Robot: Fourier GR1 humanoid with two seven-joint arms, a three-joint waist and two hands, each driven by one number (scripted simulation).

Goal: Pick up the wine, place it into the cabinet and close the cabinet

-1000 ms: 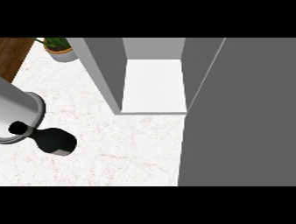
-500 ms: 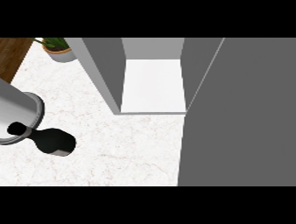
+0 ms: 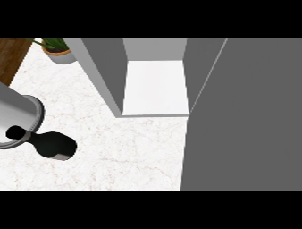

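The dark wine bottle shows at the left of the head view. The cabinet (image 3: 107, 76) stands at the back of the counter with its inside exposed, showing a bare white shelf (image 3: 155, 87). A large grey panel (image 3: 253, 116), seemingly the cabinet's door, fills the right side of the view. My left forearm (image 3: 5, 116) comes in from the left edge, and its end hangs over the white marble counter (image 3: 127, 152), to the left of the cabinet and apart from it. My right hand does not show.
A potted plant (image 3: 58, 49) sits at the counter's far left corner, next to the cabinet's left wall. Brown wooden floor (image 3: 2, 58) shows beyond the counter's left edge.
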